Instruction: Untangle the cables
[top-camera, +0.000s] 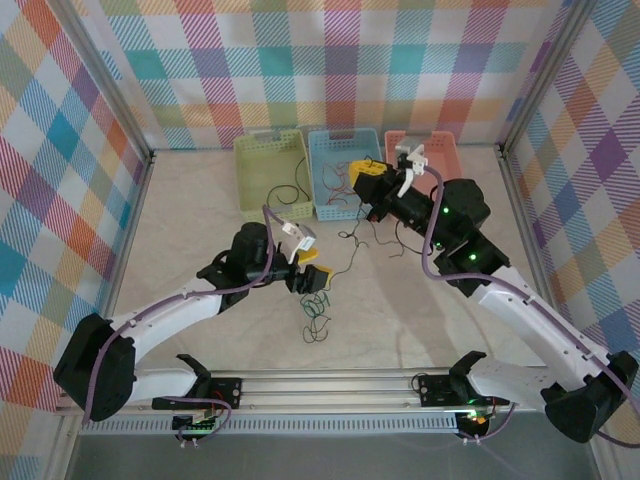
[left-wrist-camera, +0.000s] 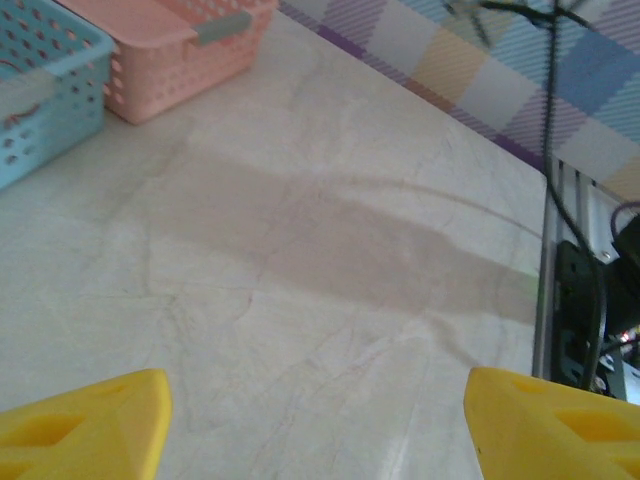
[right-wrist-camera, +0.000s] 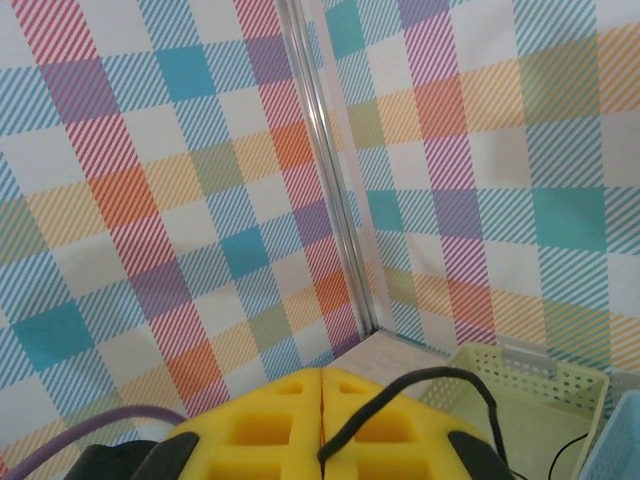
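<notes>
1. The left jaws are held wide open with nothing between them. Their yellow fingers (left-wrist-camera: 90, 425) stand well apart above the bare desk (left-wrist-camera: 300, 250).
2. The right jaws are shut on a black cable (right-wrist-camera: 440, 375). It is pinched at the seam between the closed fingers (right-wrist-camera: 260, 430) and arches up and over to the right. In the top view these jaws are raised above the front of the blue basket (top-camera: 330, 140).
3. From that grip the black cable is seen in the top view to drop to the desk. Its long axis slants from far right to near left, toward the left jaws.
4. A green cable (top-camera: 317, 318) lies on the desk as a small loose coil, just on the near side of the left jaws (towards the arm bases). The black cable's lower end appears to meet this coil, though whether the two are knotted cannot be told.
5. The coming move is judged to turn on this: the coil lies below and just nearer than the open left jaws, well apart from the right jaws. The left arm is therefore the nearer one.
6. The cables are hair-thin and limp. The red and orange cables (top-camera: 352, 168) are bunched inside the blue basket, and a further black strand (top-camera: 292, 190) trails in the green basket (top-camera: 262, 170).
</notes>
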